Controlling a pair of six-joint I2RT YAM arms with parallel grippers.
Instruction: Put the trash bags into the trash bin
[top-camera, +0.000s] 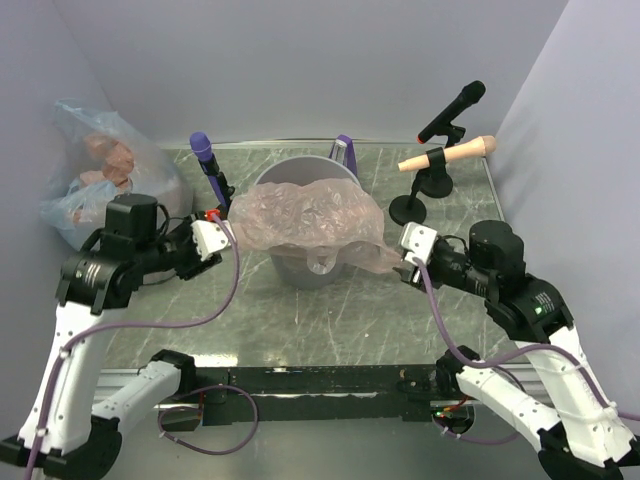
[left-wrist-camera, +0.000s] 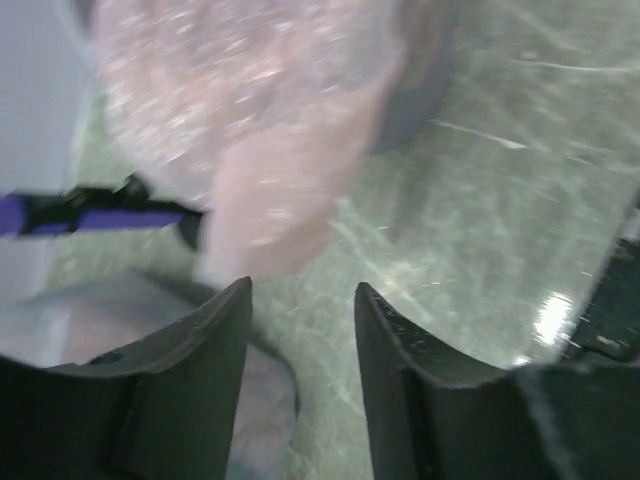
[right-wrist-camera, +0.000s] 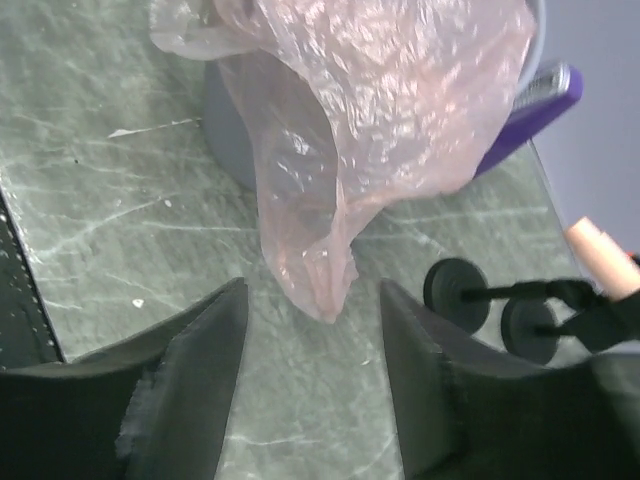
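The grey trash bin (top-camera: 298, 272) stands mid-table. A pink see-through trash bag (top-camera: 310, 215) lies draped across its top and spills over both sides. My left gripper (top-camera: 222, 228) is at the bag's left edge and open, with nothing between its fingers. In the left wrist view the left gripper (left-wrist-camera: 303, 290) sits just short of the bag (left-wrist-camera: 260, 150). My right gripper (top-camera: 400, 262) is open at the bag's right flap. In the right wrist view the right gripper (right-wrist-camera: 312, 290) gapes around the hanging bag tip (right-wrist-camera: 320, 285). A second, clear trash bag (top-camera: 100, 185) with pinkish contents sits at the far left.
A purple microphone (top-camera: 205, 152) on a stand is left of the bin, and a purple box (top-camera: 343, 150) is behind it. A black microphone (top-camera: 455, 105) and a tan one (top-camera: 450, 155) on black stands (top-camera: 410, 208) are at the back right. Walls close in both sides.
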